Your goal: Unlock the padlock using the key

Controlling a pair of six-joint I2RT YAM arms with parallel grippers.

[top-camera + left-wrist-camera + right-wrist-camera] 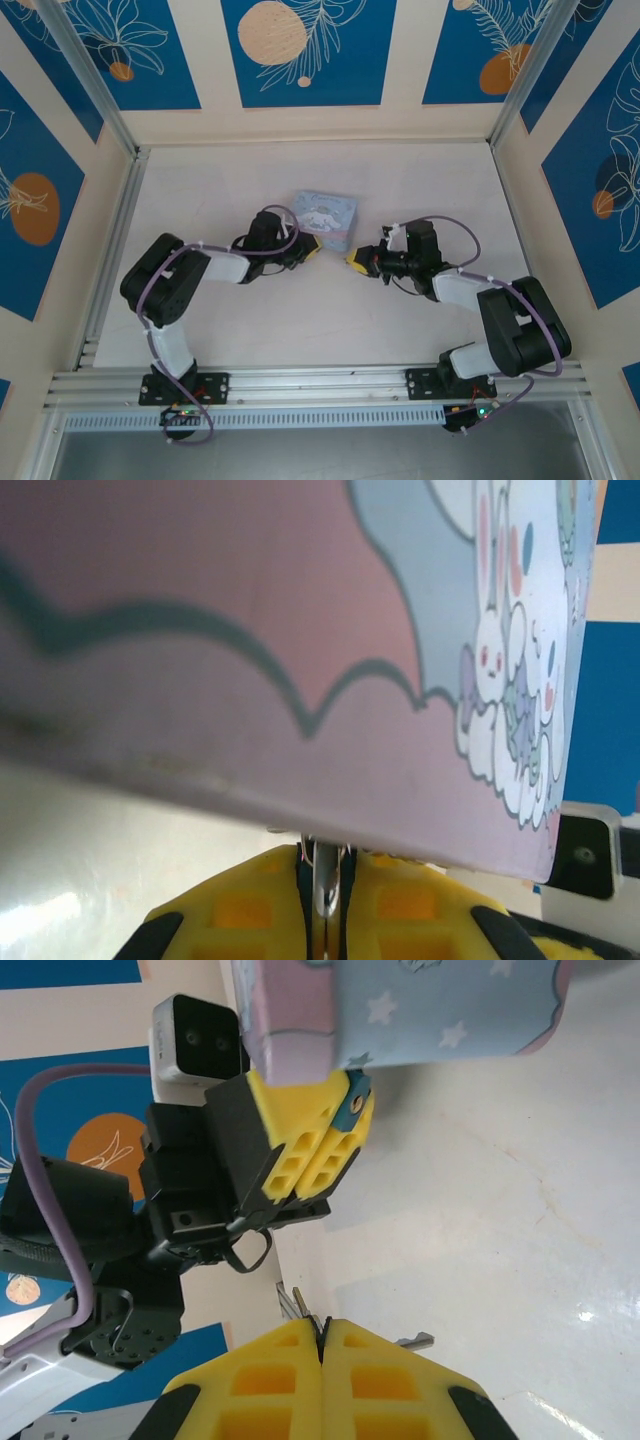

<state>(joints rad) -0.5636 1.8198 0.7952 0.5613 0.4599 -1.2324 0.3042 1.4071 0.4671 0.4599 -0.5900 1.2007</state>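
Observation:
The padlock [352, 1105] shows as a small blue-teal body pinched between the yellow fingers [305, 1145] of my left gripper [308, 250], pressed up against the tin. In the left wrist view a thin metal part of the padlock [325, 880] sits in the slit of the shut left gripper [325, 865]. My right gripper [354, 262] faces it from the right, a short gap away. It is shut on the key [298, 1305], whose thin grey metal sticks out from the tips of the right gripper [322, 1332]; another grey metal end [418, 1340] pokes out on the other side.
The pale blue tin [326, 218] with a cartoon picture lies just behind both grippers, and its pink side [300, 630] looms close over the left fingers. White tabletop [400, 180] spreads around, closed in by patterned walls and a metal rail [320, 385] at the near edge.

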